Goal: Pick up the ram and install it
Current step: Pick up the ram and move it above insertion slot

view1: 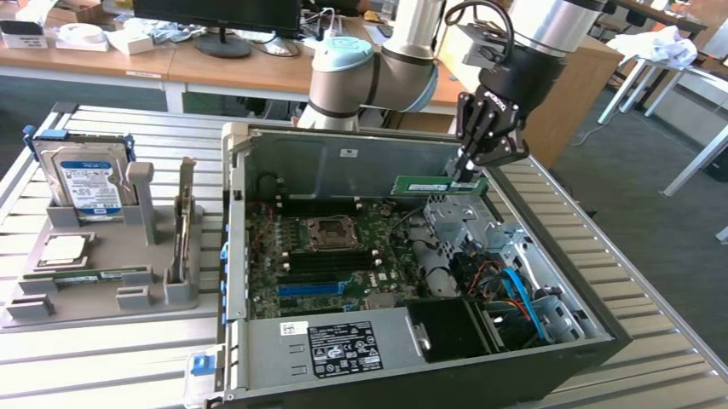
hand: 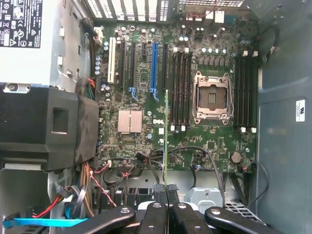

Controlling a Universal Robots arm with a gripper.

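the end effector point(view1: 468, 174) is clamped on one end of the ram point(view1: 434, 184), its fingers pressed together on the thin green stick. the ram hangs level in the air over the open computer case point(view1: 592, 336), raised clear of the motherboard point(view1: 330, 260), towards the exterior view's right of the cpu socket point(view1: 331, 228). in the wrist view the ram point(hand: 166, 131) appears edge-on, running out from the end effector point(hand: 166, 189) between the blue expansion slot point(hand: 154, 68) and the bank of black memory slots point(hand: 181, 87) beside the empty cpu socket point(hand: 213, 97); it is not seated in any slot. on the slatted desk point(view1: 114, 358), at the exterior view's left, a grey fixture point(view1: 170, 294) holds an upright hard drive point(view1: 78, 181) and a processor chip point(view1: 64, 250).
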